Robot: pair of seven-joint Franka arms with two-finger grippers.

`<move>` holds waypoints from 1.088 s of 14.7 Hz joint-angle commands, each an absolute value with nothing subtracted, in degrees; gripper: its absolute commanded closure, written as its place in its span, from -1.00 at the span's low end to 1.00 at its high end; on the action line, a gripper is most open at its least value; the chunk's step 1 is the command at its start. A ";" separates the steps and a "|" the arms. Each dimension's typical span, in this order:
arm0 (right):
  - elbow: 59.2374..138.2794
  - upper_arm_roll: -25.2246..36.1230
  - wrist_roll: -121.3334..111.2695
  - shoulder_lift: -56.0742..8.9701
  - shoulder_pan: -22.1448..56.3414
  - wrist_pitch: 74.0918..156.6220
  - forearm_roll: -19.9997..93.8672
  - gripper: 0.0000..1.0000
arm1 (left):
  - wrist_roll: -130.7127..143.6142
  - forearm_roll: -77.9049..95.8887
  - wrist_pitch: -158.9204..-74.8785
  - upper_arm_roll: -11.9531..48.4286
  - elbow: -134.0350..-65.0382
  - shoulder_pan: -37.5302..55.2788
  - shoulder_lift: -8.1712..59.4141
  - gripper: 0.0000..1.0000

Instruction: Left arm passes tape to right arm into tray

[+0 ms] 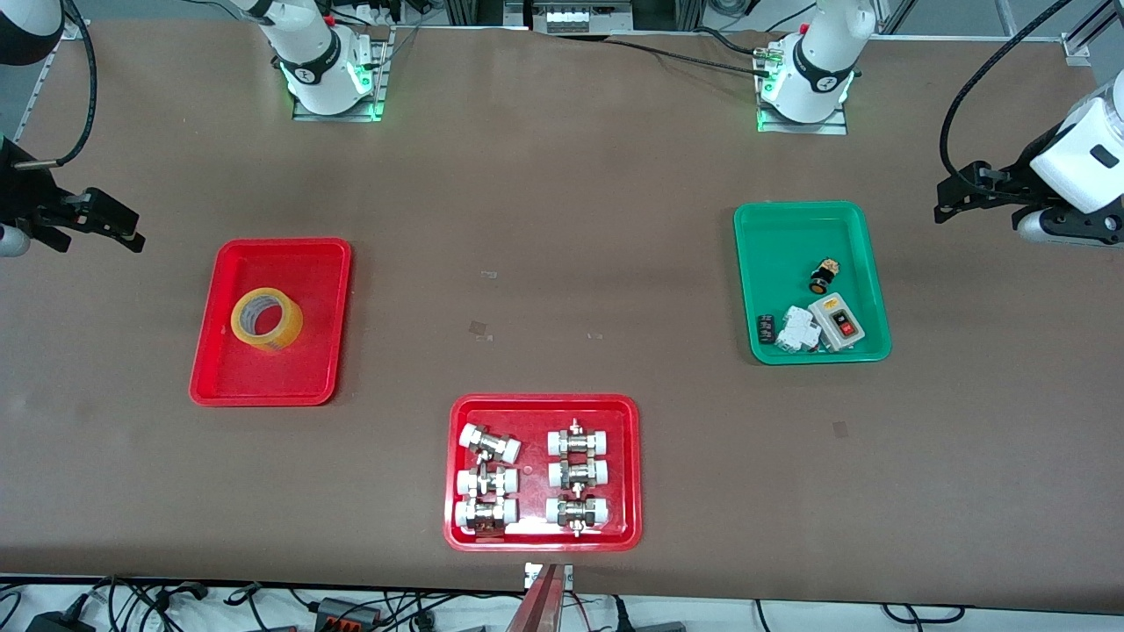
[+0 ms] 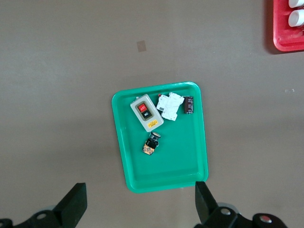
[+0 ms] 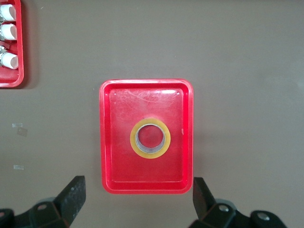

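Brown matte table (image 1: pixel 562 219) — glossy yellowish tape (image 1: pixel 267 319) ring flat in red tray (image 1: pixel 219 369), left tool (image 2: pixel 138 204), right tool (image 3: pixel 137 202) both spread, empty

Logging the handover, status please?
Left gripper open, empty, above green tray. Right gripper open above tray. Tape flat in tray.

glossy plastic tray (image 1: pixel 211 369), translucent tape (image 1: pixel 267 319)

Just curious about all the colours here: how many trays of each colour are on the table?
Red trays: 2, one holding tape, one holding pipe fittings
Green trays: 1
Total: 3
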State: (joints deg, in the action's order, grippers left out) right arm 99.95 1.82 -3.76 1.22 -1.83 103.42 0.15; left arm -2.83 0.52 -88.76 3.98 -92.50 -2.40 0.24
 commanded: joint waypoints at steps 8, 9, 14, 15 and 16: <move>100.19 -0.97 -4.13 3.16 -4.57 100.64 0.00 -1.00 | -3.34 -0.62 -87.72 3.87 -90.97 -2.29 0.79 -1.00; 100.28 -0.97 -4.13 3.25 -4.48 100.46 0.00 -1.00 | -3.34 -0.62 -87.80 3.87 -90.97 -2.29 0.79 -1.00; 100.28 -1.05 -4.40 3.87 -4.31 98.87 -0.09 -1.00 | -3.34 -0.62 -87.80 3.87 -90.97 -2.29 0.79 -1.00; 100.28 -1.05 -4.48 3.87 -4.05 98.96 -0.17 -1.00 | -3.34 -0.62 -87.72 3.87 -90.97 -2.29 0.79 -1.00; 100.37 -1.05 -4.40 3.87 -3.96 98.96 -0.26 -1.00 | -3.34 -0.62 -87.71 3.87 -90.97 -2.29 0.79 -1.00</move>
State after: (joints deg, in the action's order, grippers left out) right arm 99.86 -0.25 -3.76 2.98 -3.50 99.45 0.15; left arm -2.83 0.52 -88.76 3.97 -92.50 -2.41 0.24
